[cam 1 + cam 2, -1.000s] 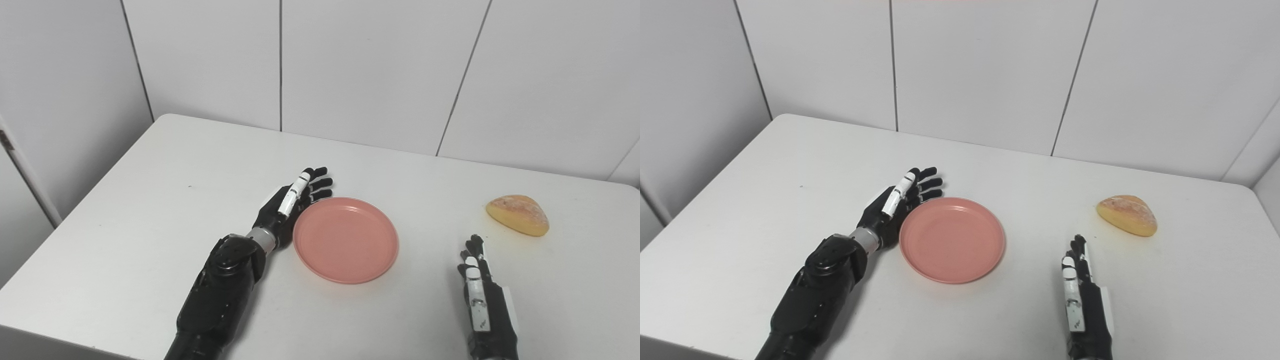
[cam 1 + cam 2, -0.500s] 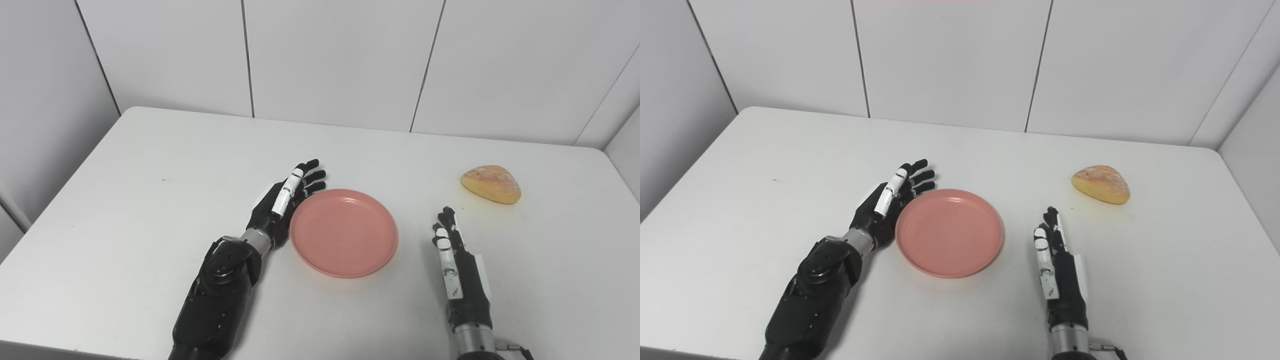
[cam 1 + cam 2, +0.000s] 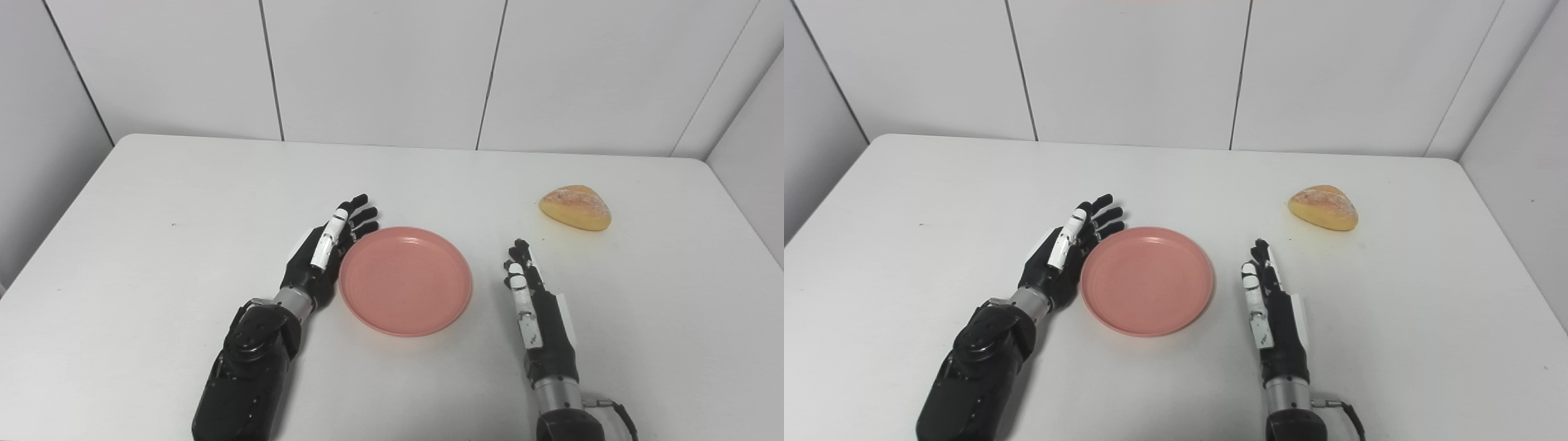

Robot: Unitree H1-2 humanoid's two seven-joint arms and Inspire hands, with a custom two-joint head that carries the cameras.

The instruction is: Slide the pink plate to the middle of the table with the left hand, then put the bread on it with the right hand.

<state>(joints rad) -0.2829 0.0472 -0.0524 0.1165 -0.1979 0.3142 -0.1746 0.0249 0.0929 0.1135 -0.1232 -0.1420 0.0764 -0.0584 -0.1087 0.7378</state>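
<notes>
A round pink plate (image 3: 405, 280) lies flat near the middle of the white table (image 3: 184, 184), holding nothing. My left hand (image 3: 323, 251) stands on edge against the plate's left rim, open, fingers stretched toward the far side. My right hand (image 3: 534, 305) rests open to the right of the plate, apart from it, fingers pointing away from me. A golden bread roll (image 3: 576, 207) sits at the far right of the table, well beyond the right hand's fingertips.
White panelled walls stand behind the table and at both sides. The table's right edge (image 3: 1513, 245) runs well to the right of the bread. A thin cable (image 3: 1344, 410) hangs at the right wrist.
The whole picture has shifted, so the camera has moved. The left hand stays against the plate's left rim. The right hand has stayed about where it was on the table, no nearer the bread.
</notes>
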